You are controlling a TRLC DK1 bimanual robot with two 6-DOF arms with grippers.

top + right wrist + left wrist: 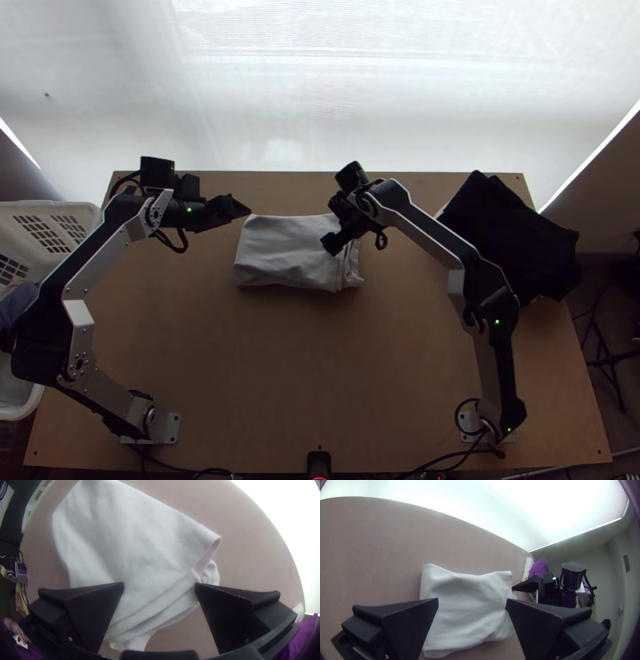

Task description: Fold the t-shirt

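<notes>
While I am watching from the top view, with twelve o'clock at the far edge, the light wooden table [304, 376] is filling most of my workspace. My left arm [104, 260] is standing with its base at the table's seven o'clock corner, bending up toward eleven, and my right arm [432, 232] is standing with its base at five o'clock and leaning in toward twelve. A white basket [48, 206] is sitting beside the table at ten o'clock. Out at two o'clock, dark cloth [512, 224] is lying in a loose, layered pile, and my right arm is passing over its inner edge.

The white t-shirt [276, 248] is resting a little beyond the table's middle, just short of twelve o'clock. It is lying folded into a compact rectangle, its layered edges showing at the three o'clock end and bunching slightly at four.

My left gripper [238, 210] is hanging near the shirt's ten o'clock corner; in its wrist view, the fingers [405, 623] are standing wide apart. My right gripper [330, 243] is sitting over the three o'clock end, and its wrist view is showing me a wide gap as well, with the shirt's layers running across it. I can't tell whether it is touching the fabric.
</notes>
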